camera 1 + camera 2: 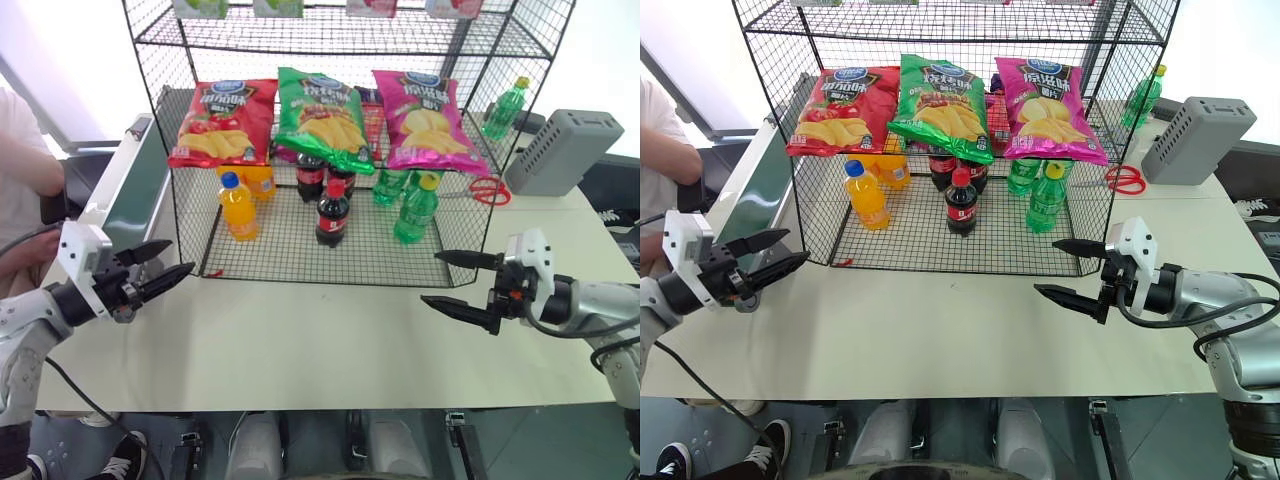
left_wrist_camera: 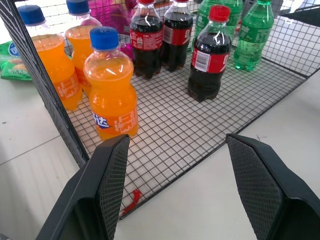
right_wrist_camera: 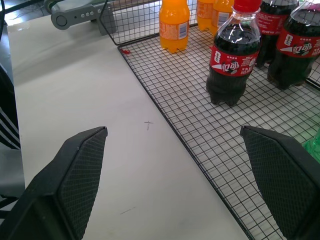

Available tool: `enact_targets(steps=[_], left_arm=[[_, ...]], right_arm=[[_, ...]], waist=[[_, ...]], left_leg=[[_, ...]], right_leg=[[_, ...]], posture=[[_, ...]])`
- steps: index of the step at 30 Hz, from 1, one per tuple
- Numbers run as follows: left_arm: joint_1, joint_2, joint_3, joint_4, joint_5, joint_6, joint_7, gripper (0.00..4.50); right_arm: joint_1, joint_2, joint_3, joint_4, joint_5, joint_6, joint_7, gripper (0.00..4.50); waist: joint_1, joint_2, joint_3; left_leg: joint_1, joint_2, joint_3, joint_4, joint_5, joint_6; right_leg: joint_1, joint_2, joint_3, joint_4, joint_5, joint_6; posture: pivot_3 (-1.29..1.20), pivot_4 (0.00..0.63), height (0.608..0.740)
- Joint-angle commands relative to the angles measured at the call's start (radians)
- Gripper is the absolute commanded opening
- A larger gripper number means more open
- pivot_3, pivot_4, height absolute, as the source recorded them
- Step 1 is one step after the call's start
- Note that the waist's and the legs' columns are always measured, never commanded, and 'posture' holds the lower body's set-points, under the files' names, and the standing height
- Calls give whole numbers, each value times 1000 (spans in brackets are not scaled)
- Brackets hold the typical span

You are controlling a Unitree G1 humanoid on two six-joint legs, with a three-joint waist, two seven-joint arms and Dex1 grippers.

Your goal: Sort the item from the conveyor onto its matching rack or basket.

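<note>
Left eye view: both grippers, left gripper (image 1: 160, 265) and right gripper (image 1: 458, 282), hover spread and empty before the rack (image 1: 330, 40); the magenta chip bag (image 1: 428, 122) apparently already sits shelved with its kind.

- Label cards (image 1: 283, 7) along the rack (image 1: 300, 40) top are cut off (print unreadable).
- Conveyor (image 1: 128, 185) partly hidden behind the left gripper.
- Seated person (image 1: 22, 170) cut off at the edge.

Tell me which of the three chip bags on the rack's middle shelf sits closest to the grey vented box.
The magenta-pink chip bag, on the shelf's right end. The green bag lies in the middle and the red bag at the far left, both farther from the grey vented box.
</note>
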Motion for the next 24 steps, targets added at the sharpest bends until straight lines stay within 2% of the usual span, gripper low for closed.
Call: enact_targets(steps=[1, 8, 24], left_arm=[[-2, 12, 1, 2, 37, -54, -5, 3252], [-25, 4, 18, 12, 18, -33, 14, 3252], [3, -3, 52, 30, -12, -89, -73, 3252]], right_arm=[[-16, 7, -1, -2, -9, -40, 1, 4446], [-37, 12, 17, 27, -31, -63, -3, 4446], [-45, 7, 32, 24, -30, -62, 11, 4446]], waist=[[-1, 0, 0], [0, 0, 0], [0, 0, 0]], left_leg=[[0, 0, 0, 0, 0, 0], [0, 0, 0, 0, 0, 0], [0, 0, 0, 0, 0, 0]], right_leg=[[0, 0, 0, 0, 0, 0], [0, 0, 0, 0, 0, 0], [0, 0, 0, 0, 0, 0]], posture=[[0, 150, 740], [0, 150, 740], [0, 150, 740]])
